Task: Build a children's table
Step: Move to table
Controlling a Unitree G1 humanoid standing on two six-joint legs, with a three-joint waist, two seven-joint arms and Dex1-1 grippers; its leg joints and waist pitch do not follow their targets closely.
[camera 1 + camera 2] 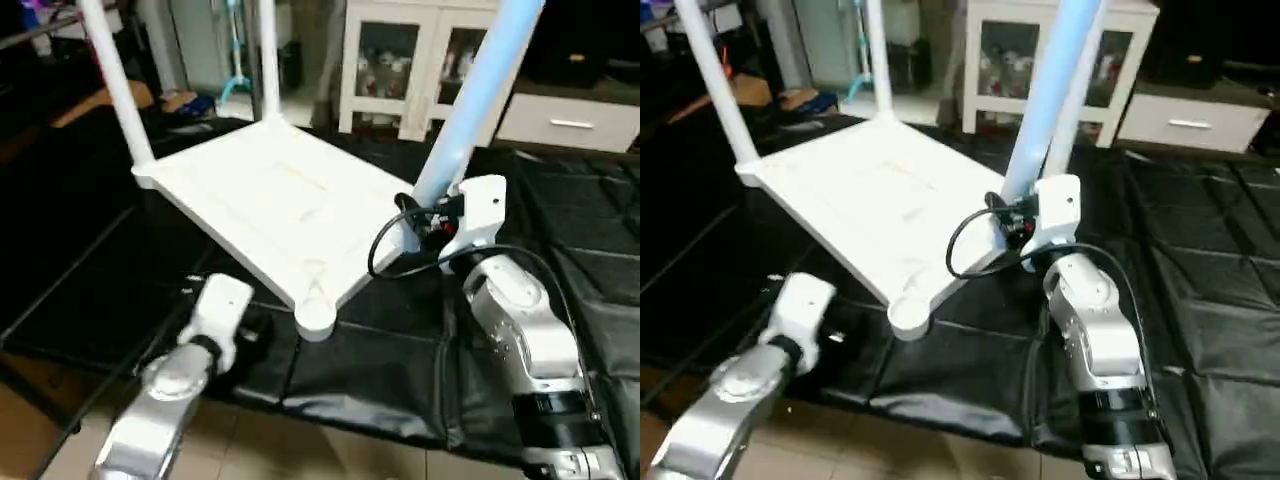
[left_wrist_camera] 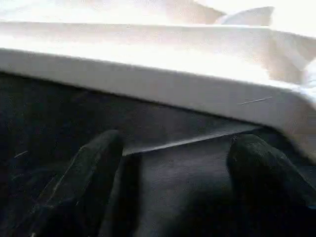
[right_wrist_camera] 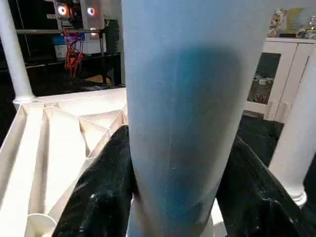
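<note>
The white plastic square table top (image 1: 280, 200) lies upside down on a black quilted mat (image 1: 590, 290), its ribbed underside facing up. Three long tapered legs stand in corner sockets: one at the far left corner (image 1: 118, 85), one at the far corner (image 1: 267, 60), and one at the right corner (image 1: 478, 100). The nearest round corner socket (image 1: 315, 318) is empty and overhangs the mat's front part, close to the bare tan floor (image 1: 300, 450).

The right gripper (image 3: 177, 197) is clamped around the right-corner leg near its base, one black finger (image 3: 98, 192) on each side of the shaft. The left gripper (image 2: 173, 187) has its fingers spread wide and holds nothing; it sits low, just beside the near left edge of the top, whose rim passes above its fingertips (image 2: 98, 148) with a gap of dark mat between.

Behind the mat stand a white glass-door cabinet (image 1: 410, 70) and a white drawer unit (image 1: 570, 120). Open mat extends to the right of the right arm.
</note>
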